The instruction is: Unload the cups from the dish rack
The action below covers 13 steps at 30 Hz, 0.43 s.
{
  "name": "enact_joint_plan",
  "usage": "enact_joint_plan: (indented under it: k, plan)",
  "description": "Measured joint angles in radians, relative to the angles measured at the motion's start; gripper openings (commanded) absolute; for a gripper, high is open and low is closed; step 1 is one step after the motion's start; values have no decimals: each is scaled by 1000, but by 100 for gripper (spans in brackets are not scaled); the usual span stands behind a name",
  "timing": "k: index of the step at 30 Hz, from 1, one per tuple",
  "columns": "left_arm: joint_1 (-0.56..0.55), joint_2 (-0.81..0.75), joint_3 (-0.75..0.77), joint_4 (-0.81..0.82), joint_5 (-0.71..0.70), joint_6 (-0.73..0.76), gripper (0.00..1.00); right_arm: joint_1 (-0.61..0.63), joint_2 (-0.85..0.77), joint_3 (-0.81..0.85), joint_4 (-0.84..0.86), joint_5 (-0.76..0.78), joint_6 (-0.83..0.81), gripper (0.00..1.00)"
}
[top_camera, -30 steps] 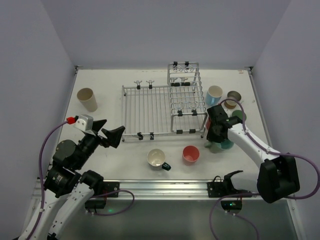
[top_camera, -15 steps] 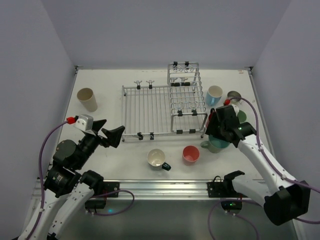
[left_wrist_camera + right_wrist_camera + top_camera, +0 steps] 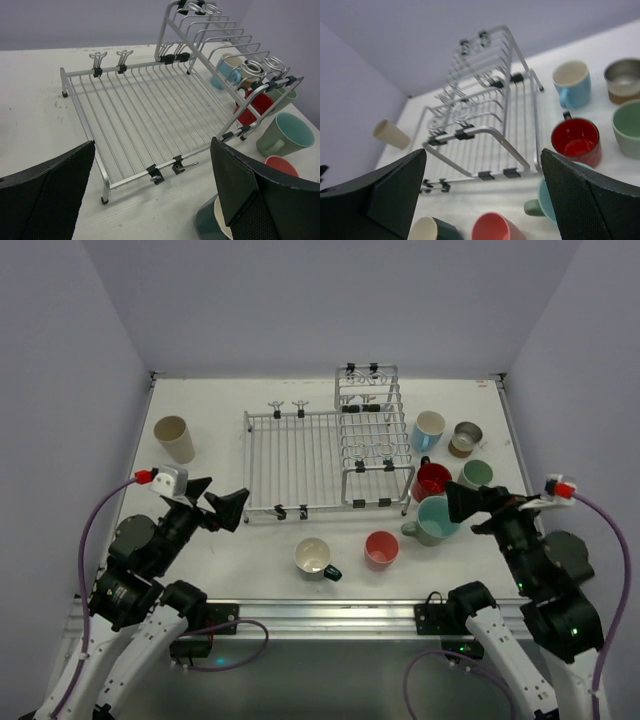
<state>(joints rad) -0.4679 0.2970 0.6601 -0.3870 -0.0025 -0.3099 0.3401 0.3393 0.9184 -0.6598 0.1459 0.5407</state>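
The dish rack [image 3: 320,460] stands mid-table with no cup on its wires. All cups in view rest on the table. To its right are a light blue mug [image 3: 429,428], a silver metal cup [image 3: 465,437] with a brown base, a sage cup [image 3: 476,474], a red mug [image 3: 432,481] and a green mug with a teal inside [image 3: 432,520]. A pink cup [image 3: 381,548] and a dark teal mug [image 3: 315,557] stand in front, a beige cup [image 3: 174,438] far left. My right gripper [image 3: 478,504] hangs open just right of the green mug, holding nothing. My left gripper [image 3: 212,502] is open near the rack's front left corner [image 3: 105,195].
In the right wrist view the rack's raised pronged section [image 3: 480,100] is nearest, with the red mug [image 3: 576,140] and light blue mug [image 3: 572,80] beside it. White walls close in the table on three sides.
My right gripper opened and let go of the green mug, which now stands by the red mug. The right arm rose, shifting slightly to the right. The left arm barely moved.
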Motion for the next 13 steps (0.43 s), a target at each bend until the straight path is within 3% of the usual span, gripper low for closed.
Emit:
enact_joint_plan:
  k: [4, 13]
  plan:
    - [0, 30, 56, -4, -17, 0, 100, 0, -162, 13, 103, -21, -32, 99]
    - [0, 74, 139, 4, -86, 7, 100, 0, -249, -36, 166, -35, -74, 99]
